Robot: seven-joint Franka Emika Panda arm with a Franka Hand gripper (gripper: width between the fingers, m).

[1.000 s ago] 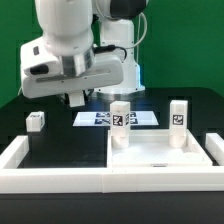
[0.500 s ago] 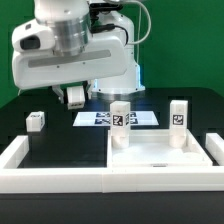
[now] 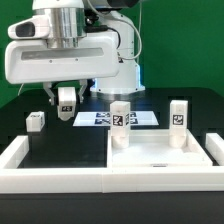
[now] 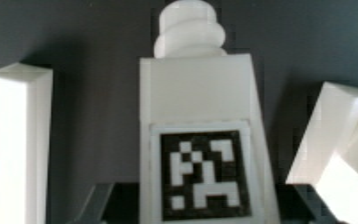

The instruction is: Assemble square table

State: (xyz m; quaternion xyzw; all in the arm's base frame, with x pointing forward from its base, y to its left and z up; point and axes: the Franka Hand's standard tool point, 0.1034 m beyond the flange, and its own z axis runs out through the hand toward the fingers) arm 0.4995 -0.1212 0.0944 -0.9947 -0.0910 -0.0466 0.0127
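Note:
My gripper [image 3: 66, 106] is shut on a white table leg [image 3: 67, 99] and holds it in the air over the dark table, left of the marker board in the exterior view. In the wrist view that leg [image 4: 201, 95] fills the middle, tag [image 4: 204, 170] toward the camera, and my gripper [image 4: 204, 205] has a dark finger on each side of it. The square tabletop [image 3: 150, 158] lies in front, at the exterior view's right. Two legs [image 3: 120, 116] [image 3: 178, 114] stand upright on its far corners. One more leg [image 3: 36, 120] lies loose at the left.
A low white border wall [image 3: 20, 155] runs along the front and up the left side. The marker board [image 3: 100, 119] lies flat behind the tabletop. In the wrist view, white pieces [image 4: 16, 140] [image 4: 336, 130] flank the held leg; what they are I cannot tell.
The arm's wrist has swung round and shifted toward the exterior view's left, carrying the held leg with it. The grip has not changed. The tabletop and other legs stayed put.

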